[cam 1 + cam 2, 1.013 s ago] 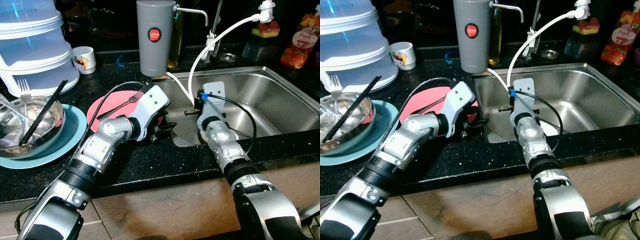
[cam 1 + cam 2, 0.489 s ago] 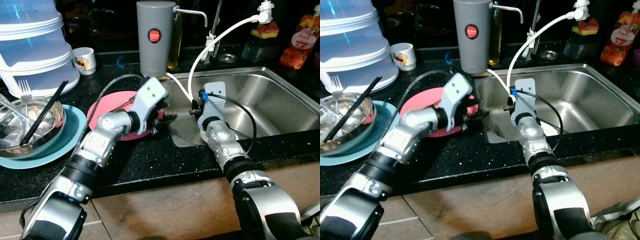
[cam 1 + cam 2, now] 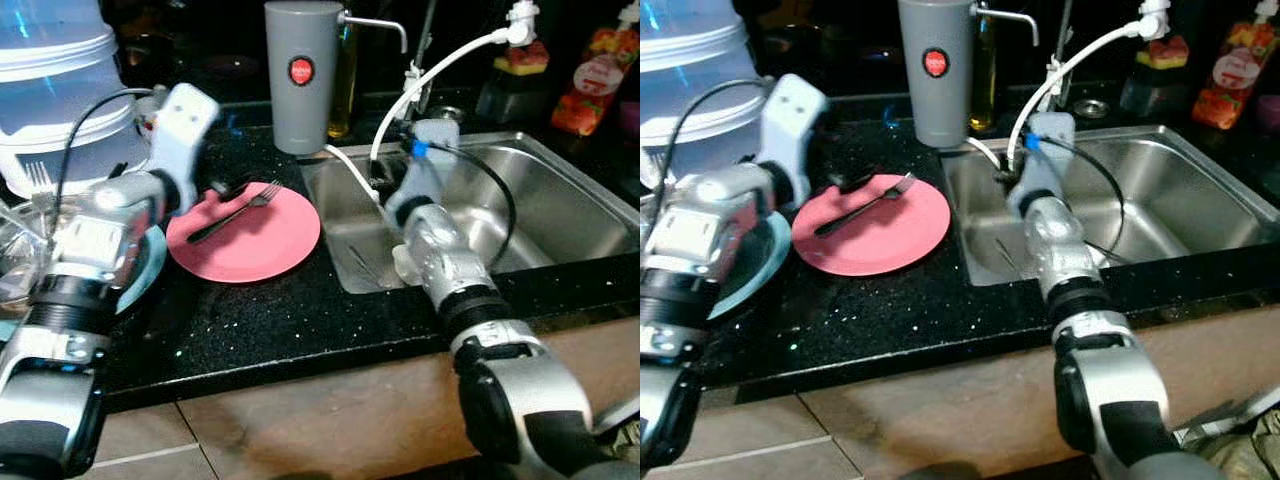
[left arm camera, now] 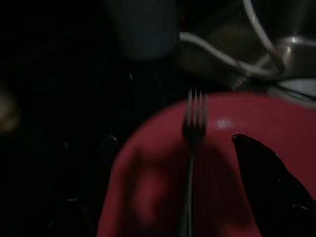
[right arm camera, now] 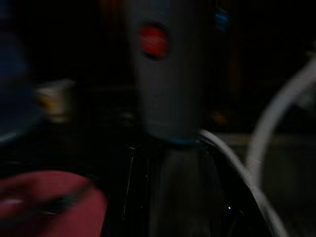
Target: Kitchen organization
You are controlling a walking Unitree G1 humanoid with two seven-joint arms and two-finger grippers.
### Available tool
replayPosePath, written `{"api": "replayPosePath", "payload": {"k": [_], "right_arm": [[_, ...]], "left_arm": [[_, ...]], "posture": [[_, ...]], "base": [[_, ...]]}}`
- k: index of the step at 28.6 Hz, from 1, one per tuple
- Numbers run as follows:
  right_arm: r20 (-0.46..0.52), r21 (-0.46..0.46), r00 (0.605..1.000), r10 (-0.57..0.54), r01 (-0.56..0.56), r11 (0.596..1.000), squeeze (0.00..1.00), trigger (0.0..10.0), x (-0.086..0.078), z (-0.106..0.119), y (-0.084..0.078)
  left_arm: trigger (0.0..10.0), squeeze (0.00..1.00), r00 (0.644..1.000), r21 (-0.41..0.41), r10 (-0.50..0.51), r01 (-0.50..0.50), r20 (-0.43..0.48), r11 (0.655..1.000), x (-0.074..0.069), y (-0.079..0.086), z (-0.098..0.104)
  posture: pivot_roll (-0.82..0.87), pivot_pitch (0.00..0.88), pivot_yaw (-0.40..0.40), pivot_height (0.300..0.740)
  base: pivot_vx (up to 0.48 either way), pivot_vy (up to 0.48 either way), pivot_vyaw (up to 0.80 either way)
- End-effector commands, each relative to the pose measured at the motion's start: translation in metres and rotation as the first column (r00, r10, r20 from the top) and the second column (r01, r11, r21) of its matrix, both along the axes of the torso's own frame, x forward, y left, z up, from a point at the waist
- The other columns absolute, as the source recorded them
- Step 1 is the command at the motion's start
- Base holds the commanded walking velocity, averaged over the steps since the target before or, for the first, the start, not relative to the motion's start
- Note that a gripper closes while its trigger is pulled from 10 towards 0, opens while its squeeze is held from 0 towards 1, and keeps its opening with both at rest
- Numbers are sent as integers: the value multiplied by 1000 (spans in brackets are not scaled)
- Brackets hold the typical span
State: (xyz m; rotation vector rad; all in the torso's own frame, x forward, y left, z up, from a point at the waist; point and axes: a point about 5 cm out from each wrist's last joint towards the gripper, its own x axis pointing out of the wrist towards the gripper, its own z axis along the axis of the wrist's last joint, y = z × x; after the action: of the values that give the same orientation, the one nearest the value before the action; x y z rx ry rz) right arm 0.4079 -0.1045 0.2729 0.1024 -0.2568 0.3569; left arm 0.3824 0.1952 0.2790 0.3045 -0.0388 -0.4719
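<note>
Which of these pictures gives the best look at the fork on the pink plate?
The left eye view: the whole fork lies sharp across the pink plate. The right eye view shows it the same way. The left wrist view is closer but dark and blurred. The right wrist view gives only a dim smear.

Black speckled counter (image 3: 260, 310) — pink plate (image 3: 245, 240), grey canister (image 3: 300, 75).

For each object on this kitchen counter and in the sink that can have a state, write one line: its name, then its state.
Pink plate: flat on the black counter, a fork on it.
Fork: lying across the plate, tines toward the sink.
Grey canister: upright behind the sink's corner.
White hose: curving down into the sink.
Sink: no water visible.
Steel bowl: on the teal plate, holding cutlery.
Left gripper: hovering over the plate's edge.
</note>
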Motion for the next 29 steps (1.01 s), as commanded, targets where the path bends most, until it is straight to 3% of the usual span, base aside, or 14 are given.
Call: {"api": "replayPosePath", "payload": {"k": [1, 6, 14, 19, 26, 29], "right_arm": [[-29, 1, 1000, 9, -9, 1000, 0, 10000, -1, -7, -1], [13, 49, 1000, 10, -11, 999, 0, 10000, -9, 9, 4], [-7, 41, 998, 64, -64, 997, 0, 10000, -27, 11, 8], [-41, 11, 996, 73, -73, 997, 0, 10000, -43, 9, 0], [-63, 7, 996, 61, -60, 998, 0, 10000, -52, 11, -4], [-72, 10, 996, 59, -58, 998, 0, 10000, -54, 14, -4]], "left_arm": [[10000, 1000, 1000, 6, -12, 12, -11, 1000, -1, 3, -4], [10000, 1000, 998, 31, -55, 56, -44, 998, 9, -2, -9], [10000, 1000, 995, 47, -50, 54, -86, 997, 13, 5, -14], [10000, 1000, 989, 35, -81, 86, -126, 996, 16, 6, -19], [10000, 1000, 985, 5, -124, 126, -123, 992, 20, 2, -10], [10000, 1000, 975, 10, -148, 151, -164, 988, 21, 0, -9]], "posture": [[67, 89, -20, 740], [20, 131, 8, 740], [-23, 185, 9, 740], [-42, 219, 7, 740], [-45, 223, 13, 740], [-44, 224, 14, 740]], "base": [[0, 0, 0], [0, 0, 0], [0, 0, 0], [0, 0, 0], [0, 0, 0], [0, 0, 0]]}}
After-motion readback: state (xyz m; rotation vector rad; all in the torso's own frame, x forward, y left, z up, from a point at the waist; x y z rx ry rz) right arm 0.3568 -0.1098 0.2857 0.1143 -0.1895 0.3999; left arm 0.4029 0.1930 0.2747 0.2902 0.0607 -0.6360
